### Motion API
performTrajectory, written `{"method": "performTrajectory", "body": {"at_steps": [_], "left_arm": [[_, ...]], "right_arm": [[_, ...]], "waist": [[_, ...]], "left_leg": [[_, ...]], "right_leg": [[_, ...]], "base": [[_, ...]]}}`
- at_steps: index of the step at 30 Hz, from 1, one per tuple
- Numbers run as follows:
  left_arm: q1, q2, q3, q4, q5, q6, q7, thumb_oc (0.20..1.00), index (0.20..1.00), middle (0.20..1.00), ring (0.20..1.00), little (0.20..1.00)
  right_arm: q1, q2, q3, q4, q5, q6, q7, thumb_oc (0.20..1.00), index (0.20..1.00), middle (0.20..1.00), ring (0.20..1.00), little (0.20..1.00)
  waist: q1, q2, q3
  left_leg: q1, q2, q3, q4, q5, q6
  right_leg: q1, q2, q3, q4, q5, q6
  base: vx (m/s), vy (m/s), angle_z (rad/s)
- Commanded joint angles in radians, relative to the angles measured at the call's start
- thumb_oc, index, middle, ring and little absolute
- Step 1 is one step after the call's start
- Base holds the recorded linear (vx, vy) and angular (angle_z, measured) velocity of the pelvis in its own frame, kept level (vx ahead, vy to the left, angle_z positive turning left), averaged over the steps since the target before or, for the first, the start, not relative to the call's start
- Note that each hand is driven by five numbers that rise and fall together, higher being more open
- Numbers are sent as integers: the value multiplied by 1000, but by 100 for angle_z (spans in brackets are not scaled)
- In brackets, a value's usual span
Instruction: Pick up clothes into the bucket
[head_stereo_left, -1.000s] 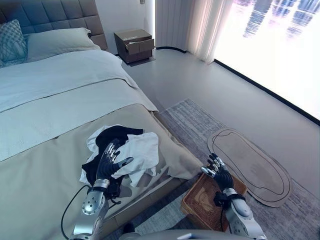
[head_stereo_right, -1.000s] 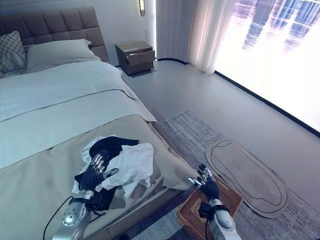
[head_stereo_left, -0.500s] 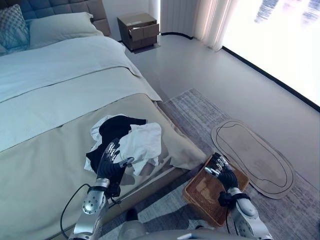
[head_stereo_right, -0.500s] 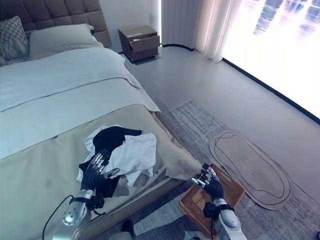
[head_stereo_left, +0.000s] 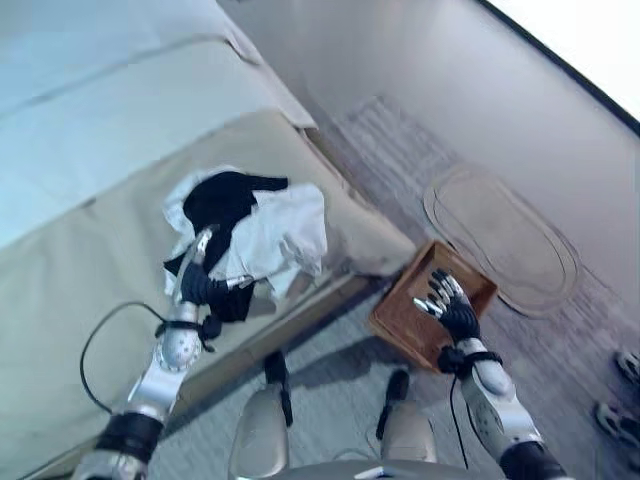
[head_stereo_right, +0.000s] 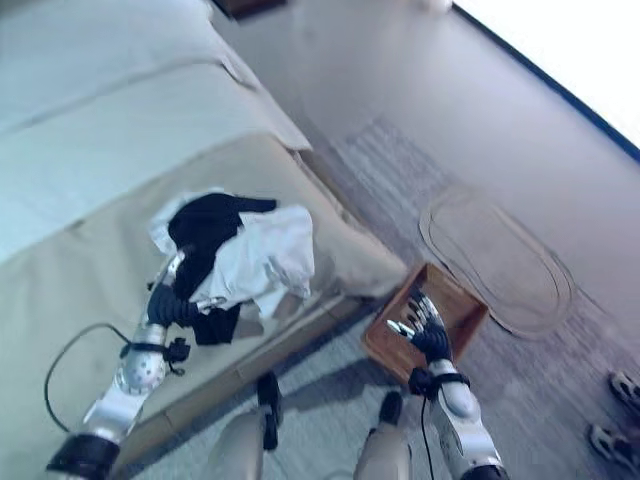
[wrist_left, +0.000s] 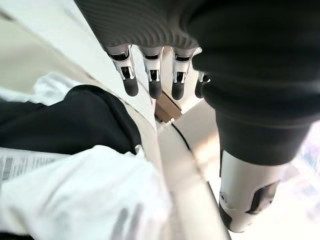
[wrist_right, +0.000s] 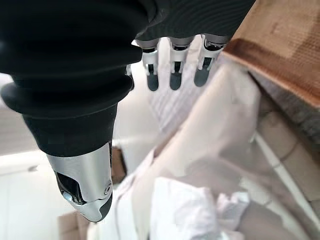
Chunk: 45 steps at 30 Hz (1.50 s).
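White and black clothes lie heaped on the bed; we see left hand fingers straight at them (no grasp); right hand fingers apart over the basket.

A bed with a beige cover sits beside a grey striped rug. An oval mat lies on the rug's far edge.
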Motion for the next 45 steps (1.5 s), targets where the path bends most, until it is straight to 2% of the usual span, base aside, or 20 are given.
{"method": "performTrajectory", "body": {"at_steps": [1,2,8,11,13,14,16,19,26,34,35,36,37,38,39,40,42,44,45], "left_arm": [[-59,58,14,7,146,20,126,1000,1000,1000,1000,1000],[-120,92,6,33,208,55,169,1000,1000,1000,1000,1000],[-242,166,-20,69,319,124,228,1000,1000,1000,1000,1000],[-338,209,-65,112,380,159,251,1000,1000,1000,1000,1000],[-361,222,-83,127,401,170,254,1000,1000,1000,1000,1000],[-401,251,-110,144,445,195,257,1000,1000,1000,1000,1000],[-424,259,-131,159,460,205,256,1000,1000,1000,1000,1000],[-478,290,-181,212,533,254,220,1000,1000,1000,1000,1000],[-531,305,-228,260,552,258,199,1000,1000,1000,1000,1000],[-599,314,-368,344,591,236,147,1000,1000,1000,1000,1000],[-594,307,-388,373,599,235,131,1000,1000,1000,1000,1000],[-596,306,-389,374,599,235,132,1000,1000,1000,1000,1000],[-589,293,-386,391,579,237,120,1000,1000,1000,1000,1000],[-589,292,-386,391,579,237,120,1000,1000,1000,1000,1000],[-577,279,-355,380,555,244,121,805,805,805,805,805],[-575,279,-354,380,554,244,120,702,702,702,702,702],[-560,272,-340,380,554,241,121,200,200,200,200,200],[-548,272,-329,368,550,235,115,200,200,200,200,200],[-539,266,-320,375,544,232,118,200,200,200,200,200]], "right_arm": [[-26,-43,19,-102,21,-86,8,1000,1000,1000,1000,1000],[-45,-55,26,-112,23,-91,5,1000,1000,1000,1000,1000],[-84,-67,29,-129,63,-101,6,1000,1000,1000,1000,1000],[-114,-79,19,-122,65,-112,-6,1000,1000,1000,1000,1000],[-121,-82,15,-123,71,-115,-5,1000,1000,1000,1000,1000],[-137,-84,12,-119,106,-124,3,1000,1000,1000,1000,1000],[-144,-77,6,-113,158,-130,18,1000,1000,1000,1000,1000],[-133,-89,-15,-121,182,-127,34,1000,1000,1000,1000,1000],[-139,-98,-37,-124,189,-133,35,1000,1000,1000,1000,1000],[-159,-116,-26,-122,180,-137,40,1000,1000,1000,1000,1000],[-157,-118,-25,-120,181,-138,43,1000,1000,1000,1000,1000],[-156,-118,-26,-121,182,-138,44,1000,1000,1000,1000,1000],[-153,-114,-28,-117,203,-137,51,1000,1000,1000,1000,1000],[-153,-115,-29,-118,205,-137,52,1000,1000,1000,1000,1000],[-142,-105,-41,-118,222,-137,58,1000,1000,1000,1000,1000],[-141,-106,-40,-118,222,-136,58,1000,1000,1000,1000,1000],[-131,-103,-49,-120,221,-136,62,1000,1000,1000,1000,1000],[-122,-102,-59,-118,217,-136,62,1000,1000,1000,1000,1000],[-122,-99,-61,-112,213,-137,62,1000,1000,1000,1000,1000]], "waist": [[-17,-32,14],[-23,-42,37],[-38,-55,78],[-56,-60,98],[-62,-62,102],[-71,-62,109],[-74,-61,111],[-91,-59,111],[-110,-53,102],[-128,-46,100],[-129,-40,94],[-130,-44,100],[-129,-39,91],[-132,-43,97],[-132,-42,94],[-129,-37,88],[-130,-37,84],[-130,-35,79],[-131,-38,78]], "left_leg": [[1,20,-49,90,-103,24],[-34,26,-55,103,-101,22],[-121,34,-67,136,-97,22],[-178,37,-75,151,-90,21],[-193,38,-77,155,-89,21],[-217,37,-78,159,-87,21],[-231,38,-78,164,-87,22],[-274,34,-83,183,-89,25],[-312,33,-81,198,-94,30],[-327,32,-66,189,-89,33],[-317,36,-72,192,-119,27],[-329,33,-62,193,-92,34],[-319,36,-71,193,-120,28],[-331,32,-60,193,-93,35],[-331,28,-61,191,-91,35],[-320,33,-71,193,-121,28],[-318,35,-69,191,-120,27],[-315,35,-70,189,-121,26],[-322,31,-60,183,-90,31]], "right_leg": [[-46,-3,20,28,42,-6],[-80,3,19,40,41,-10],[-160,14,21,73,41,-16],[-214,17,18,84,47,-16],[-229,17,21,89,49,-16],[-253,22,21,91,55,-15],[-267,23,24,94,56,-15],[-306,23,26,106,58,-13],[-349,24,38,118,63,-12],[-377,26,45,109,77,-7],[-373,33,55,113,56,5],[-381,26,48,108,78,-5],[-376,33,57,112,57,5],[-384,26,49,107,79,-6],[-385,25,50,105,81,-6],[-378,32,58,111,57,4],[-377,32,57,111,56,4],[-374,32,55,110,57,4],[-378,25,45,99,81,-6]], "base": [[-112,-24,-5],[-56,-6,0],[-74,-15,-1],[-75,-2,3],[-60,11,0],[-79,25,0],[-46,18,1],[-22,17,-2],[-7,25,-3],[7,22,-2],[0,0,0],[83,22,-6],[-84,15,-4],[-1,15,-7],[0,5,-6],[86,-2,-9],[47,-9,-5],[-39,-4,-2],[-83,-5,-2]]}}
